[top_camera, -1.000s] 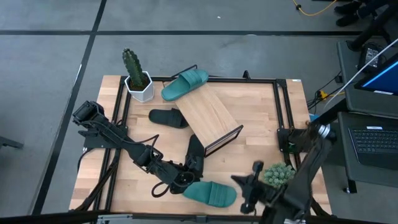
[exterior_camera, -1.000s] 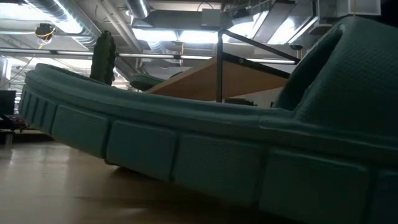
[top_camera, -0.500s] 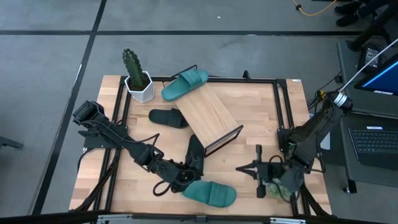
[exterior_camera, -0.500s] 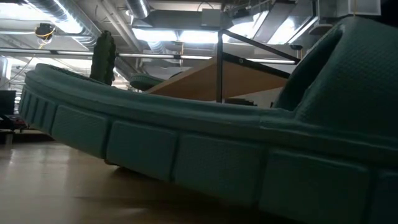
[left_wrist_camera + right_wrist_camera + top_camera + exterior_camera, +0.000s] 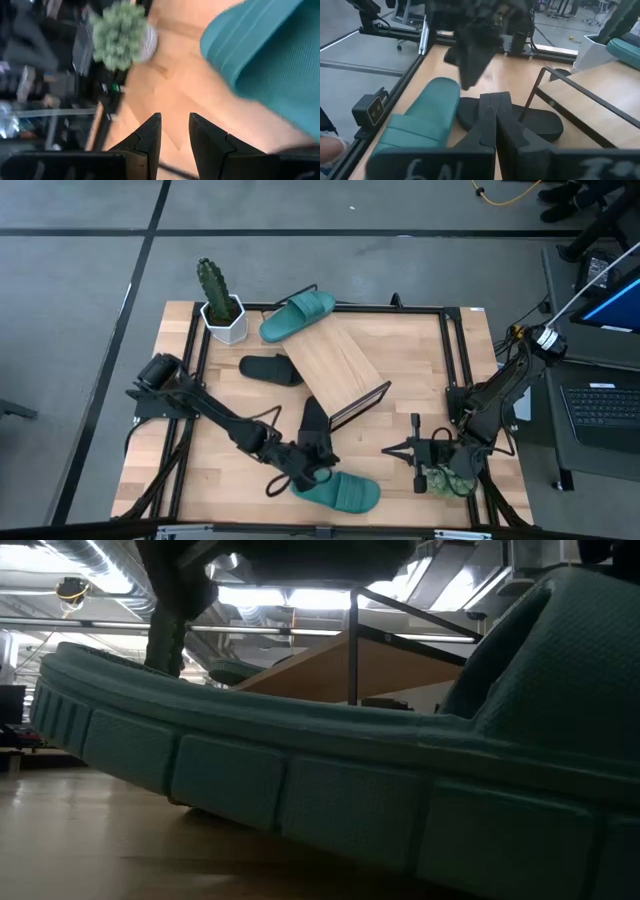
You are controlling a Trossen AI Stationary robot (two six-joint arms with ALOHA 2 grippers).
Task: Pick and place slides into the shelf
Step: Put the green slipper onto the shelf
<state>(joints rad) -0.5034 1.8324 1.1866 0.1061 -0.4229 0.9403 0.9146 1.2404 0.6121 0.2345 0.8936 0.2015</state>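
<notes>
to do this well i should bring my left tool (image 5: 312,470) down over the strap of the near teal slide (image 5: 340,491), straddle it, then close. right now its fingers stand slightly apart and hold nothing; the slide lies just ahead of them on the counter (image 5: 190,480). a black slide (image 5: 313,425) is right behind the tool, and the shelf (image 5: 335,370) lies beyond that. my right tool (image 5: 416,452) waits shut and empty, off past the slide's far end.

A teal slide (image 5: 330,810) lies on the wooden desk (image 5: 90,850), very near, filling most of the width. Behind it rises the slanted shelf (image 5: 390,665), and a cactus (image 5: 166,635) stands far left. A dark arm (image 5: 290,555) hangs overhead.
</notes>
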